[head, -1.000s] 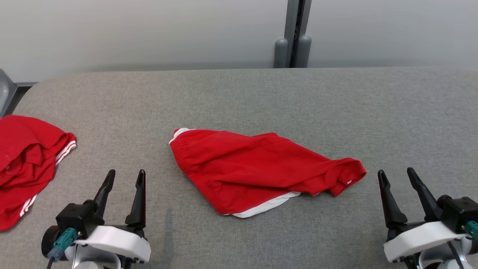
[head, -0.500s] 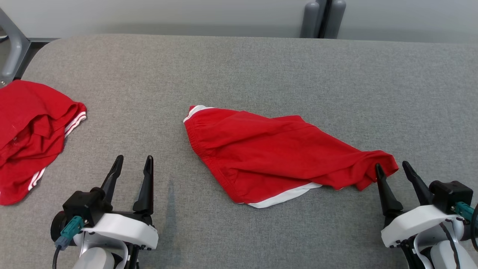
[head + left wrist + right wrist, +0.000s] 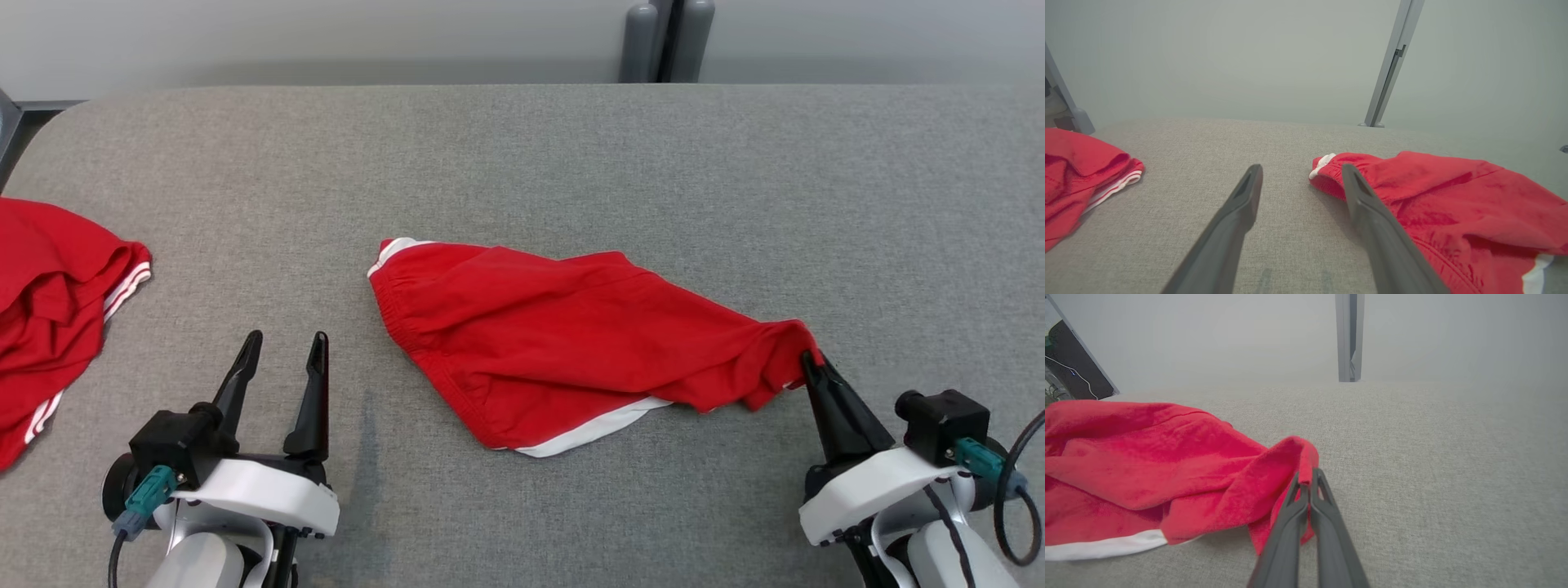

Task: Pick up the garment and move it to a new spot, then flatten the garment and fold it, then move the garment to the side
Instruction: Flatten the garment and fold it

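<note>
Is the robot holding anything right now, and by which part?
Yes. The right gripper is pinched shut on the red garment, at its rightmost corner. The left gripper is open, holding nothing.

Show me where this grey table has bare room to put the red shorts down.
The far strip of the table behind the red shorts is bare, as is the right side beyond the right end effector pinching their corner. Another red garment crowds the left edge; the open left end effector occupies the gap between.

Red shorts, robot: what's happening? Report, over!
Right gripper jaws shut on red shorts, right corner. Left gripper jaws open, off the cloth. Shorts crumpled on table. Other red garment far left, clear.
</note>
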You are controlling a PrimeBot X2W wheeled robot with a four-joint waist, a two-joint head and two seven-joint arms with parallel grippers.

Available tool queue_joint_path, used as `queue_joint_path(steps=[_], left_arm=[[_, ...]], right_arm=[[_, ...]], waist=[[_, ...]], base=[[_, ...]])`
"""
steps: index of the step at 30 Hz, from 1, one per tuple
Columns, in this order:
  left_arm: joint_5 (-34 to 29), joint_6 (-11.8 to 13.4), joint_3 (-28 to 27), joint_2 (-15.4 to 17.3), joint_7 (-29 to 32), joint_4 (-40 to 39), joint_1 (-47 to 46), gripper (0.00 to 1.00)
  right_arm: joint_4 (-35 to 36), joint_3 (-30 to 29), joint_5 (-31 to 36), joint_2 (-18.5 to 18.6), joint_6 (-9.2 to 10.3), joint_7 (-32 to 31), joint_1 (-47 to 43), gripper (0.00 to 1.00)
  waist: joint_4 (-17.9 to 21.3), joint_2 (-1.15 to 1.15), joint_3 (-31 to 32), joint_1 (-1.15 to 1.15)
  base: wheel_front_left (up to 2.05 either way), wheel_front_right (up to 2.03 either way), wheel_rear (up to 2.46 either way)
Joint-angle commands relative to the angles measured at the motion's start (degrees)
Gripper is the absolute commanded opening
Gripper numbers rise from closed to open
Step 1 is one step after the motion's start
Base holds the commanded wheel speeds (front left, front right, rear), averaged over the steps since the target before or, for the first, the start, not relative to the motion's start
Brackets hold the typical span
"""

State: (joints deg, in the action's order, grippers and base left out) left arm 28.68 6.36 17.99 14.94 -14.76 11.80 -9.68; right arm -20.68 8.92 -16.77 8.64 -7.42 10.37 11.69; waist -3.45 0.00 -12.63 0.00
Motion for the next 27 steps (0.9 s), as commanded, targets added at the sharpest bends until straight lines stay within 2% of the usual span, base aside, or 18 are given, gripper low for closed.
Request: queue_joint_path(steps=[1, 10, 16, 20, 27], left_arm=[[-0.3, -0.2, -0.2, 0.2, -0.4, 0.1, -0.6, 1.0], [-0.3, 0.3, -0.2, 0.8, -0.1, -0.8, -0.7, 1.0], [-0.2, 0.4, -0.1, 1.2, 0.2, -1.1, -1.2, 1.0], [-0.4, 0.4, 0.2, 1.4, 0.3, -1.5, -2.0, 1.0], [-0.4, -0.1, 0.7, 1.1, 0.2, -1.6, -3.3, 1.0]], right_arm=[[1.1, 0.7, -0.1, 0.3, -0.13, -0.1, -0.6, 0.0], [10.1, 8.6, -0.4, -0.1, -0.13, -5.0, -5.5, 0.0], [16.1, 12.4, -1.7, -0.7, -0.13, -5.9, -5.2, 0.0], [18.6, 12.2, -2.4, -0.7, -0.13, -5.2, -1.9, 0.0], [15.6, 8.8, -3.3, -0.5, -0.13, -3.9, 5.0, 0.0]], waist=[[0.5, 0.0, 0.2, 0.0], [2.4, 0.0, 0.1, 0.0], [2.9, 0.0, -0.3, 0.0], [2.4, 0.0, -1.1, 0.0], [0.3, 0.0, -3.3, 0.0]], base=[[0.0, 0.0, 0.0], [0.0, 0.0, 0.0], [0.0, 0.0, 0.0], [0.0, 0.0, 0.0], [0.0, 0.0, 0.0]])
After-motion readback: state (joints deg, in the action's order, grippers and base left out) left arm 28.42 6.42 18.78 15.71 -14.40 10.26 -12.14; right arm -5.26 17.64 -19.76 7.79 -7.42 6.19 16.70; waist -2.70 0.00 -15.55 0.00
